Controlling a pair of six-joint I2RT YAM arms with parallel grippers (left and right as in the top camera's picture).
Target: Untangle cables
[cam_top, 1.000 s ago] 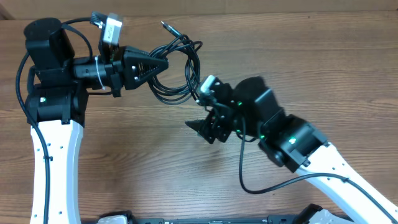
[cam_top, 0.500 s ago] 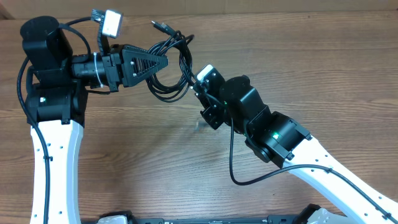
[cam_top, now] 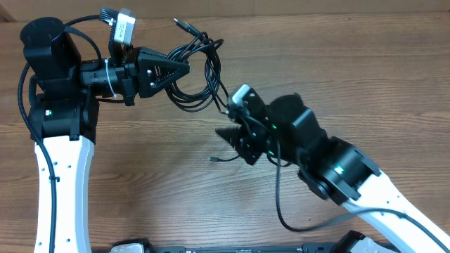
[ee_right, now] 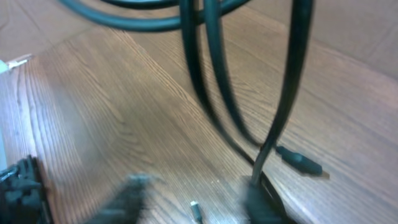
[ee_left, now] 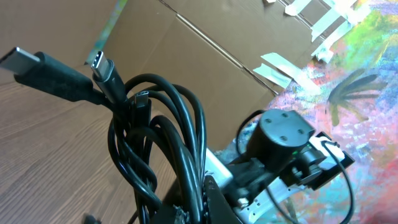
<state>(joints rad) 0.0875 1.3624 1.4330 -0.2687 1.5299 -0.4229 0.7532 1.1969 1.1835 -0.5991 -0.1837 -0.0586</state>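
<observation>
The cables [cam_top: 205, 76] hang as a tangled bunch of thin black loops at the back middle of the table. My left gripper [cam_top: 184, 70] is shut on the bunch from the left. In the left wrist view the cables [ee_left: 163, 134] rise from my shut left gripper [ee_left: 199, 208], with two silver-tipped plugs [ee_left: 99, 64] at the top left. My right gripper [cam_top: 235, 140] sits just below and right of the bunch. The right wrist view is blurred; my right gripper [ee_right: 193, 199] stands open over the wood, and one strand [ee_right: 280, 118] runs down to its right finger [ee_right: 261, 199].
A loose cable end [cam_top: 221, 158] hangs over the wooden table [cam_top: 365, 63] below my right gripper. Two small plugs [ee_right: 300, 162] hang above the wood in the right wrist view. My right arm's thicker black wire [cam_top: 281, 211] loops near the front.
My right gripper swung up to the bunch, then dropped back down and right, and a cable end now hangs over the table. The left gripper kept its hold, shifting the bunch slightly.
</observation>
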